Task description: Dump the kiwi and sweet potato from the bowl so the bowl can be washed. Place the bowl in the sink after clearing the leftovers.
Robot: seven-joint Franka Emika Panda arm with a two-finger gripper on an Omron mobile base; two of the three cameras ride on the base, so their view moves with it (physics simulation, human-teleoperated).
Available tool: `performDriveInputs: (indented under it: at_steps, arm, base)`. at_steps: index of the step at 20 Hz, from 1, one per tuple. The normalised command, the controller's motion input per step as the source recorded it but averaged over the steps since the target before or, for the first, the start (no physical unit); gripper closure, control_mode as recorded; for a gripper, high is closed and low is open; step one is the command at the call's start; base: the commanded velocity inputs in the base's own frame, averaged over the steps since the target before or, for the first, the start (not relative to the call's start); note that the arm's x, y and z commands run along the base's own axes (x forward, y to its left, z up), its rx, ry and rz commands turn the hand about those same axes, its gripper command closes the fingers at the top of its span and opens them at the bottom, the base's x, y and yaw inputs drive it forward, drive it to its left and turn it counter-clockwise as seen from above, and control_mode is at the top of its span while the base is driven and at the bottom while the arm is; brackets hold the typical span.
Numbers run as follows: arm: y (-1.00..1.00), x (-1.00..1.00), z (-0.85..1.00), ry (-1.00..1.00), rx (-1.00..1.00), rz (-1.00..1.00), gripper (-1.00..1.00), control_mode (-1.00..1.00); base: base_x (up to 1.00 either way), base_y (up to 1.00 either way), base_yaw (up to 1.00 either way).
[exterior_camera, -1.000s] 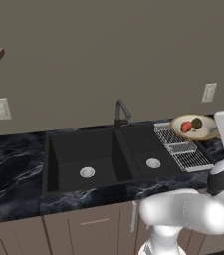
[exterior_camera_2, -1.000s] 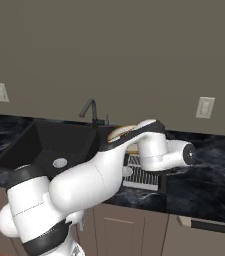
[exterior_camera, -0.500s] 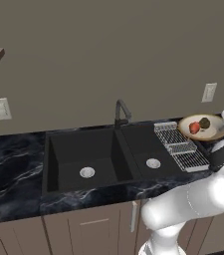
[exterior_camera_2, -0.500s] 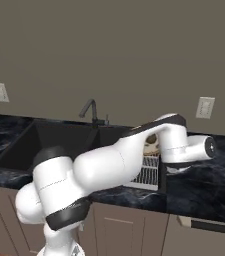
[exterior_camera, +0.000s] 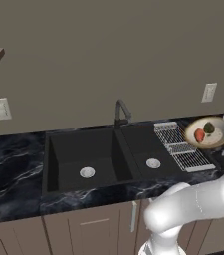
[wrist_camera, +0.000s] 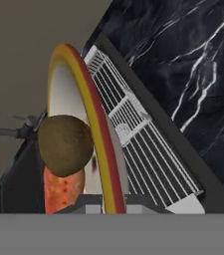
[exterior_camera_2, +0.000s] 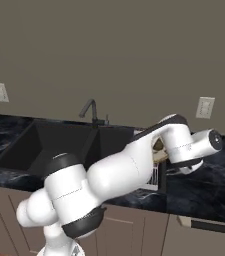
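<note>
The bowl [exterior_camera: 218, 142], tan-rimmed and cream inside, is held up just right of the wire rack, at the right end of the counter. Inside it lie the orange-red sweet potato [exterior_camera: 199, 135] and the dark kiwi [exterior_camera: 209, 128]. In the hand view the bowl's rim [wrist_camera: 86, 94] runs edge-on between my fingertips, with the kiwi [wrist_camera: 65, 145] and the sweet potato [wrist_camera: 59, 190] resting against its inner face. My gripper [wrist_camera: 111, 204] is shut on that rim. The black double sink [exterior_camera: 103, 157] lies to the left. In the right base view my arm hides most of the bowl [exterior_camera_2: 157, 145].
A silver wire rack [exterior_camera: 180, 147] lies between the sink's right basin and the bowl. The dark curved faucet [exterior_camera: 121, 110] stands behind the divider. Black marble counter [wrist_camera: 193, 74] stretches past the rack. Wall outlets [exterior_camera: 209, 92] are on the wall behind.
My arm has swung to the right, carrying the bowl from above the rack's far end to just right of it and slightly nearer. Kiwi and sweet potato stayed in the bowl.
</note>
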Motion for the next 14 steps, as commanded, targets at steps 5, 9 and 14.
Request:
performDriveInputs:
  at_steps: [5,9,14]
  arm:
    - [-0.05,0.07,-0.26,0.02,-0.30,0.02,1.00,-1.00]
    - [0.03,0.01,-0.17,0.09,-0.28,0.00,1.00,-1.00]
    - [0.14,0.00,-0.14,0.08,-0.27,0.00,1.00,-1.00]
  base:
    - [0.00,0.00,0.00]
    - [0.00,0.00,0.00]
    - [0.00,0.00,0.00]
